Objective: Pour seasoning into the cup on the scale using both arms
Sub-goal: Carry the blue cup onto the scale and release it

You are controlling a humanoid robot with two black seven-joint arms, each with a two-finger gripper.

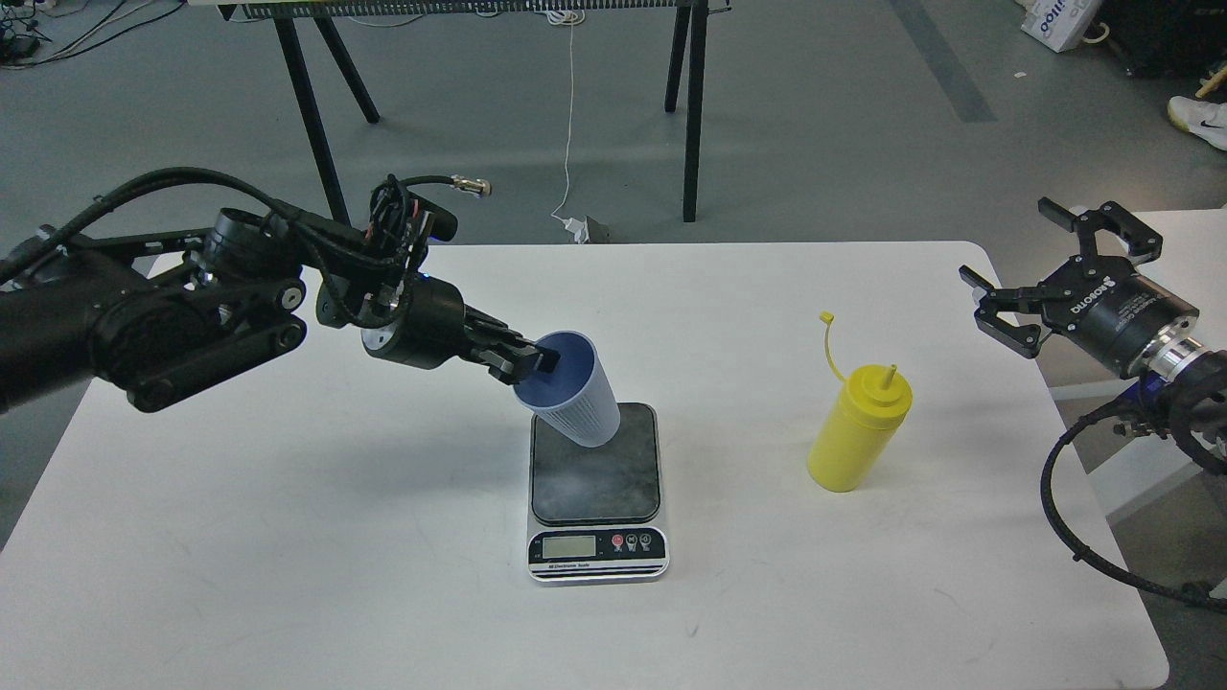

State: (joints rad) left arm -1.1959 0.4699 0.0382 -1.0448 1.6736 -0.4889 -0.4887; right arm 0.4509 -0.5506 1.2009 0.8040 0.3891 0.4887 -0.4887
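Note:
My left gripper (530, 364) is shut on the rim of the pale blue-grey cup (578, 396). It holds the cup tilted in the air over the far left part of the scale (595, 479), mouth towards the gripper. The scale has a dark weighing plate with nothing on it. The yellow seasoning bottle (856, 428) stands upright on the table to the right of the scale, cap hanging off on its tether. My right gripper (1035, 264) is open and empty at the table's right edge, well right of the bottle.
The white table (288, 537) carries only the scale and bottle. Black table legs (316, 125) and a white cable (570, 115) stand on the floor behind. A second white surface (1189, 240) sits past the right edge.

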